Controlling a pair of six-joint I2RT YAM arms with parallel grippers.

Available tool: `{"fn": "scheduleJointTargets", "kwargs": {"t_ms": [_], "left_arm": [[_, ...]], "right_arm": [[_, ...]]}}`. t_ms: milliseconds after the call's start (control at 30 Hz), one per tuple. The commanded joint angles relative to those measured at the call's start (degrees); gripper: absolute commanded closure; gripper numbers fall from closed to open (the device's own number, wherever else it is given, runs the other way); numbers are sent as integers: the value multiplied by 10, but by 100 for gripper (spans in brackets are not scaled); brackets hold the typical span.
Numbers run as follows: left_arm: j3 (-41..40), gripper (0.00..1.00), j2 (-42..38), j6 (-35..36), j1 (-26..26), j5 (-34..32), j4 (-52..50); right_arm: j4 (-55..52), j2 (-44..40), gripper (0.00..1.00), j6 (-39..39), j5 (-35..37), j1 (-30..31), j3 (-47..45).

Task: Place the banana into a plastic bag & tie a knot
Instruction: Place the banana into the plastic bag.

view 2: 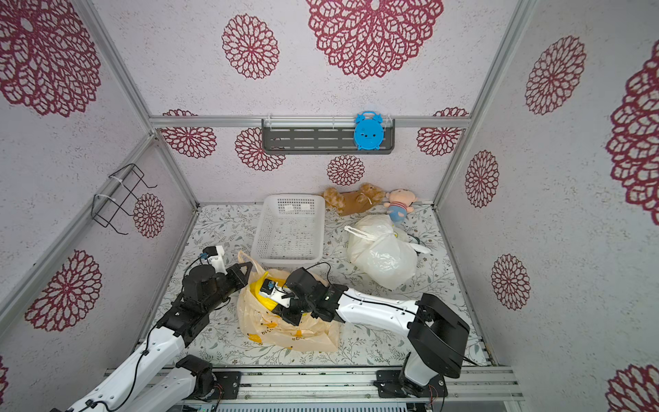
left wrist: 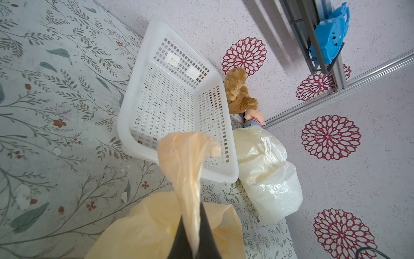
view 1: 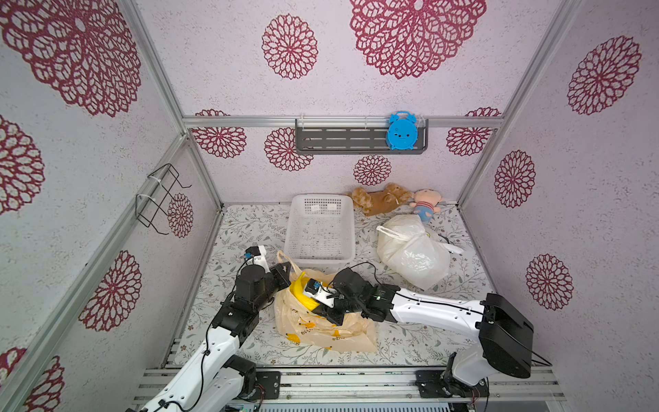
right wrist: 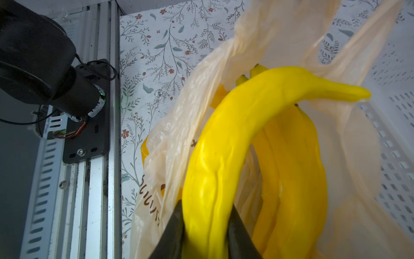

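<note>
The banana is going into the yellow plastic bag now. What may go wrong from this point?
1. The left fingers pinch only one thin bag handle; it may slip out, and the plastic bag's mouth may fall shut.
2. The banana in the right fingers seems to reach with its tip past the bag's edge, close to the white basket; released now, it may hang on the edge or fall outside.
</note>
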Motion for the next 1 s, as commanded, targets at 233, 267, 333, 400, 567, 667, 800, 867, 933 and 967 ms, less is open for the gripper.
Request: {"fn": "scheduleJointTargets", "kwargs": {"t_ms": [233, 267, 333, 400, 567, 667, 800, 867, 933, 967], "left_arm": [[8, 100, -9, 21, -2, 19, 41], [8, 100, -9, 21, -1, 17, 42], [9, 100, -8, 20, -1, 17, 44], [11, 100, -5, 21, -2, 20, 47], [28, 100, 13, 28, -1, 31, 55], [36, 100, 28, 33, -1, 39, 66], [51, 100, 44, 44, 1, 43, 66], [55, 100, 48, 48, 0, 47, 68], [56, 100, 52, 48, 1, 53, 72], [56, 100, 52, 47, 2, 55, 75]], "right_arm": [[-23, 12, 100, -24, 21, 8, 20], [1, -5, 100, -21, 61, 10, 5], [33, -33, 100, -24, 129, 14, -20], [42, -46, 100, -30, 152, 19, -28], [12, -21, 100, -61, 172, 46, -3], [-2, -2, 100, -79, 204, 61, 9], [-11, 14, 100, -103, 264, 103, 11], [-22, 24, 100, -109, 268, 105, 17], [-34, 40, 100, -113, 271, 105, 31], [-41, 47, 100, -115, 269, 106, 38]]}}
